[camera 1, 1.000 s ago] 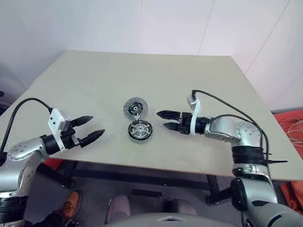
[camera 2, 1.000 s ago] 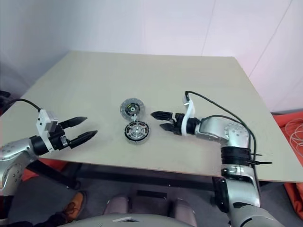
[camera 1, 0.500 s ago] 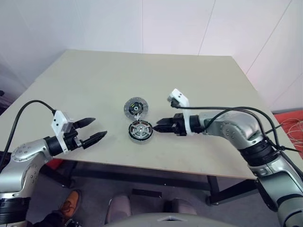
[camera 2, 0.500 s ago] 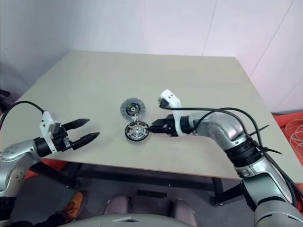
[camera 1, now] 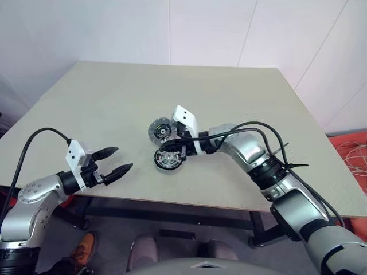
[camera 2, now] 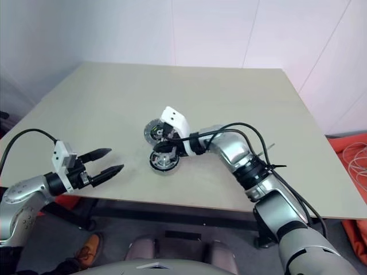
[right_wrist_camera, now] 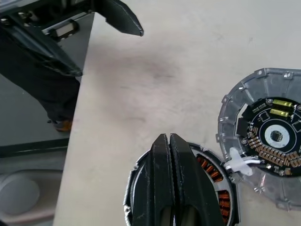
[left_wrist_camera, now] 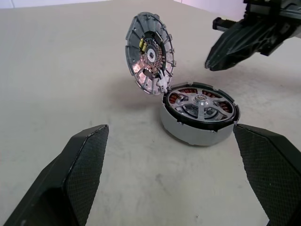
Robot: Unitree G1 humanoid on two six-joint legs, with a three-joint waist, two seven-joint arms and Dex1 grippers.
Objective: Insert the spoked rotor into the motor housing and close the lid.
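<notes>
Left claw: we see it near the worktop's front left edge, fingers spread wide, holding nothing, well apart from the parts. Motor housing: lies flat at mid-worktop, copper windings showing, the spoked rotor seated inside it. Lid: stands tilted open, just beside the housing, dark circuit face showing. Right claw: pressed fully together, empty, its tips above the housing's rim.

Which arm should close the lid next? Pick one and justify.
Right, probably. The right gripper, fingers shut, hovers over the motor housing beside the open lid; the left gripper waits open, well apart.
</notes>
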